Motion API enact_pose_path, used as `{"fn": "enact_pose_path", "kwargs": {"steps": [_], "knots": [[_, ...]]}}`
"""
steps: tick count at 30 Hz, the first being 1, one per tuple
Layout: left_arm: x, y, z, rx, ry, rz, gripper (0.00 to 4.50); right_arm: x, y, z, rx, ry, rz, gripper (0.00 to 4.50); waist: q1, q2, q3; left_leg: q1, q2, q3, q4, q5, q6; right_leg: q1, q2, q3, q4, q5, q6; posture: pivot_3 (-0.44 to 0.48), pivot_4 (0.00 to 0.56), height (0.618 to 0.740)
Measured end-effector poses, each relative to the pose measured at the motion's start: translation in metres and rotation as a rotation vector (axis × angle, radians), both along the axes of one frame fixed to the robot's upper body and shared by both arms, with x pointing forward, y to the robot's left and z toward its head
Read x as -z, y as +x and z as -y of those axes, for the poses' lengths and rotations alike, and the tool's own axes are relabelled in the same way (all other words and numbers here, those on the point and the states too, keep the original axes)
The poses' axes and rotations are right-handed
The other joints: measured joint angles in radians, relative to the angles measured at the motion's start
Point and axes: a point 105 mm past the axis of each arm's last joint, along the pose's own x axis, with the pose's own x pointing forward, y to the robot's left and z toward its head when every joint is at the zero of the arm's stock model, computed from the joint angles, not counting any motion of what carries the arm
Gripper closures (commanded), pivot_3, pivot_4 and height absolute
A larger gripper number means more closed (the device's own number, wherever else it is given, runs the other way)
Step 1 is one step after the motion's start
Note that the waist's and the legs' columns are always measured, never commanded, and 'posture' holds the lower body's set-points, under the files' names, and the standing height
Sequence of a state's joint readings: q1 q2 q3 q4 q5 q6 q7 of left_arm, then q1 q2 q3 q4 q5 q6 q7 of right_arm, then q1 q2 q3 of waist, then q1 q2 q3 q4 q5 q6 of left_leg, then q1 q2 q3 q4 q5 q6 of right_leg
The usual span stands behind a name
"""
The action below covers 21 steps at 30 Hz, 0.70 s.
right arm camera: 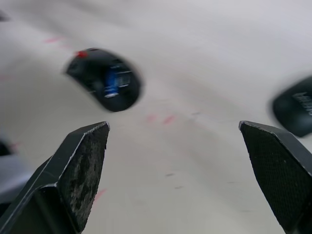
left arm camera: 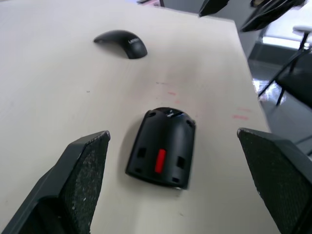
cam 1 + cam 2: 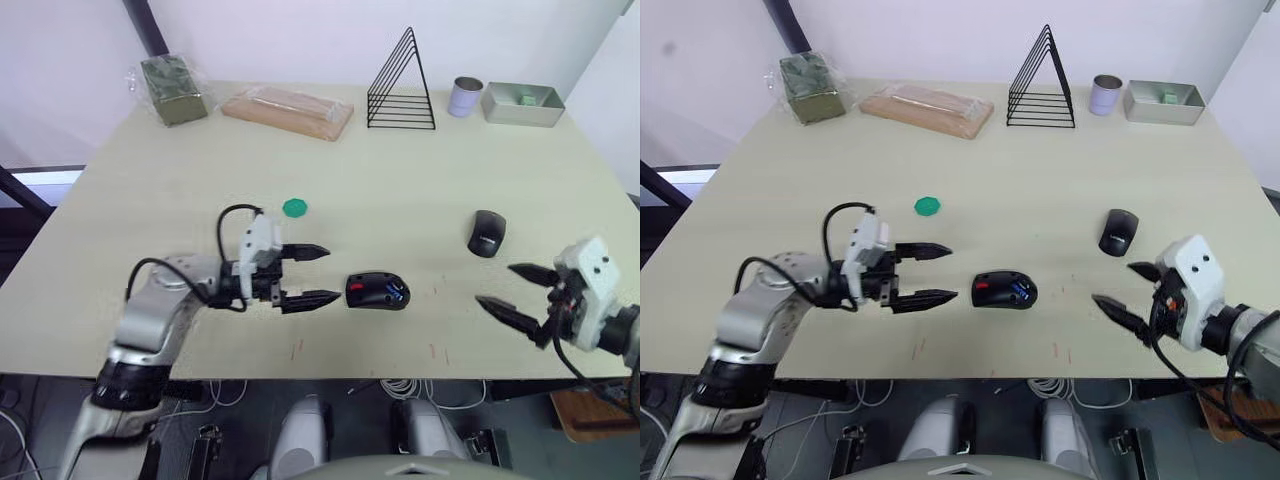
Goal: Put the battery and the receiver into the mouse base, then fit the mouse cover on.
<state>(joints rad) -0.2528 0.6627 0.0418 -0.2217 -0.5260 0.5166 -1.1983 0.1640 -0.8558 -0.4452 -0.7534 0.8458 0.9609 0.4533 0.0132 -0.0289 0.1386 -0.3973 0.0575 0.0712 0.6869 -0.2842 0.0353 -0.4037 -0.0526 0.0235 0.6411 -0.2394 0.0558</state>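
Both my grippers are hanging wide open and empty over the table (image 3: pixel 400 190). From the head, my left gripper (image 3: pixel 308 273) is pointing at the base (image 3: pixel 377 291), just beside its near end without touching it; my right gripper (image 3: pixel 515 291) is waiting well off to the right, below the cover (image 3: pixel 486 233).

Through my left wrist camera, I am seeing the base's red patch squarely between my fingers (image 2: pixel 80 178), the cover lying beyond.

Through my right wrist camera, I am making out something blue, probably the battery (image 1: pixel 112 82), sitting in the base.

I judge the cover is next. Pinching that smooth shell off-centre could let it slip, or nudge the base.
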Motion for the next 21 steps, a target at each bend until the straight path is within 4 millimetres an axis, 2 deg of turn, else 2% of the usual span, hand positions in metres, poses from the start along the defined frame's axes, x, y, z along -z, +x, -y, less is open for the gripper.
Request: {"fn": "enact_pose_path", "kwargs": {"steps": [2,6,8,10,14,17,21], "knots": [[-0.007,-0.007,-0.008,-0.012,-0.113,0.031,0.05,-0.002,0.01,0.008,0.097,-0.005,0.002,0.0,0.003,0.0,0.0,0.0,0.0,-0.001,0.0,0.0,0.0,0.0,0.0,-0.001,0.0,0.0,0.0,0.0,0.15,0.74],[-0.015,-0.008,-0.025,-0.087,-0.148,0.137,0.05,-0.001,0.026,0.025,0.28,-0.08,-0.058,0.0,-0.001,0.0,0.0,-0.001,0.0,0.0,0.0,0.0,0.0,-0.001,0.0,0.0,0.0,0.0,-0.001,0.0,0.15,0.74],[-0.017,-0.013,-0.033,-0.096,-0.175,0.151,0.05,-0.001,0.037,0.025,0.338,-0.019,-0.074,0.0,-0.008,-0.002,0.0,0.0,0.0,0.001,-0.001,0.0,0.0,-0.001,0.0,0.0,0.0,0.0,-0.001,0.0,0.15,0.74],[-0.018,-0.023,-0.042,-0.087,-0.231,0.137,0.05,0.005,0.056,0.025,0.433,0.08,-0.134,0.0,-0.022,0.0,0.0,-0.001,0.0,0.001,-0.001,0.0,0.0,-0.002,0.0,0.001,0.0,0.0,-0.001,0.0,0.15,0.74],[-0.02,-0.031,-0.057,-0.107,-0.258,0.13,0.05,0.011,0.074,0.034,0.576,0.099,-0.195,0.0,-0.017,0.002,0.002,-0.002,0.0,0.001,-0.002,0.0,0.0,-0.002,0.0,0.0,0.0,0.0,-0.001,0.0,0.15,0.74],[-0.014,-0.032,-0.066,-0.138,-0.254,0.125,0.05,0.006,0.087,0.027,0.65,0.13,-0.183,0.0,-0.023,0.002,0.001,-0.002,0.0,0.001,-0.004,0.0,0.0,-0.003,0.0,0.0,0.0,0.0,-0.001,0.0,0.15,0.74],[-0.011,-0.034,-0.068,-0.153,-0.253,0.127,0.05,0.015,0.094,0.018,0.746,0.144,-0.198,0.0,-0.023,0.003,0.002,-0.003,0.0,0.001,-0.005,0.0,0.0,-0.004,0.0,-0.001,0.0,0.0,-0.001,0.0,0.15,0.74]]}}
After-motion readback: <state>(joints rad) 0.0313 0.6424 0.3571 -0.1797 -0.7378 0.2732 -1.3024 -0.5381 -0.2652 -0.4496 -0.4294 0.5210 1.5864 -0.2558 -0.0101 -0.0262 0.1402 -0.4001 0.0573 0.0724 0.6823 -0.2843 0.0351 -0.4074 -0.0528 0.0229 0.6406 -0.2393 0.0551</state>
